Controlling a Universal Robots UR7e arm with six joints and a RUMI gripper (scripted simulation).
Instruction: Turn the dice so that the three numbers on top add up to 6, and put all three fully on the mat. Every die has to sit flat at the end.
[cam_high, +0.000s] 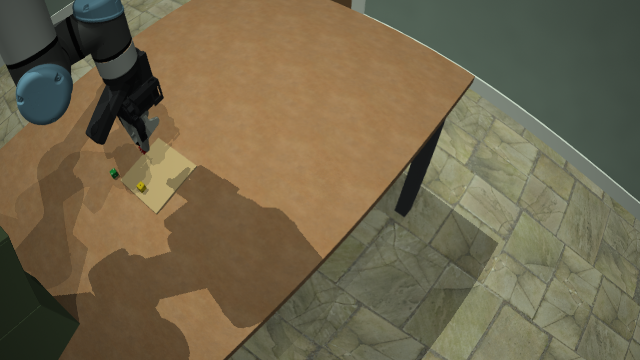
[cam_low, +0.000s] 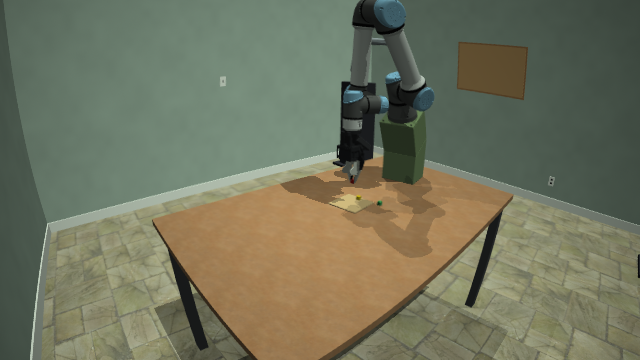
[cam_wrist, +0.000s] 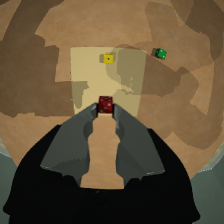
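Observation:
The red die (cam_high: 142, 150) (cam_low: 352, 181) (cam_wrist: 105, 102) is held between the fingertips of my gripper (cam_high: 143, 149) (cam_low: 352, 180) (cam_wrist: 105, 104), which is shut on it. They hang in the air; the wrist view shows them over the near part of the pale mat (cam_high: 162, 192) (cam_low: 350, 206) (cam_wrist: 92, 80). The red die's pips are too small to read surely. The yellow die (cam_high: 141, 187) (cam_low: 358, 197) (cam_wrist: 108, 59) sits on the mat near its far edge in the wrist view, one pip on top. The green die (cam_high: 114, 173) (cam_low: 379, 203) (cam_wrist: 160, 53) lies on the table beside the mat, its top number unclear.
The brown table (cam_high: 300, 125) (cam_low: 280, 260) surrounds the mat. The green robot pedestal (cam_high: 35, 310) (cam_low: 404, 155) stands at one end of the table. Arm shadows fall over parts of the table and mat.

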